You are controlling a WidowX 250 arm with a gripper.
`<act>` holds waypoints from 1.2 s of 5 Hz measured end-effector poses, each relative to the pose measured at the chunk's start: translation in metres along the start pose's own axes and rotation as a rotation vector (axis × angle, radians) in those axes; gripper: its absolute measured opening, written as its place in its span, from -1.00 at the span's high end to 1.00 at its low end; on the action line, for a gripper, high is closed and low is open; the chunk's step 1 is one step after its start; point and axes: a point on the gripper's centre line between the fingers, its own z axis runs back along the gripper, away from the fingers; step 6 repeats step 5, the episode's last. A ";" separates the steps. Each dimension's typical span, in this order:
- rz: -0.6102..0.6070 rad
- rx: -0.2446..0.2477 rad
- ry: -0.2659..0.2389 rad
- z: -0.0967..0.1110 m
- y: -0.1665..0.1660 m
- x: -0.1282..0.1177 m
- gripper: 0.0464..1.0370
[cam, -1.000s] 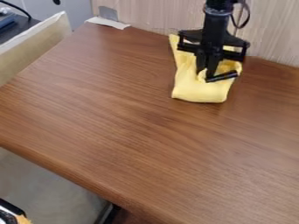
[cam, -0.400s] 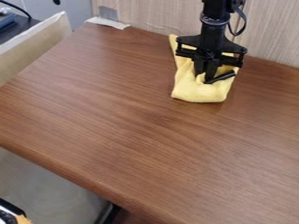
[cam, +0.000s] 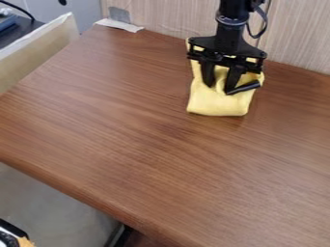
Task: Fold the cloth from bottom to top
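Brown table (cam: 129,120) held the cloth (cam: 218,105) near the wall (cam: 158,17), under the gripper (cam: 219,89); its fingers stood apart, tips over the cloth, some of it showing between them.

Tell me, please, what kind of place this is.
Probably a lab or office workspace: a robot gripper hangs over a wood-grain table, a pale wood-grain panel stands behind it, and a black cable lies at the upper left.
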 end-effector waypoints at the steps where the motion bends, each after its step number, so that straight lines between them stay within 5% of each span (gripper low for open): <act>1: -0.003 -0.002 -0.012 0.015 0.005 -0.006 -0.85; 3: -0.013 -0.043 -0.093 0.065 0.013 -0.019 -0.93; 6: 0.004 -0.108 -0.078 0.090 0.032 -0.042 -0.93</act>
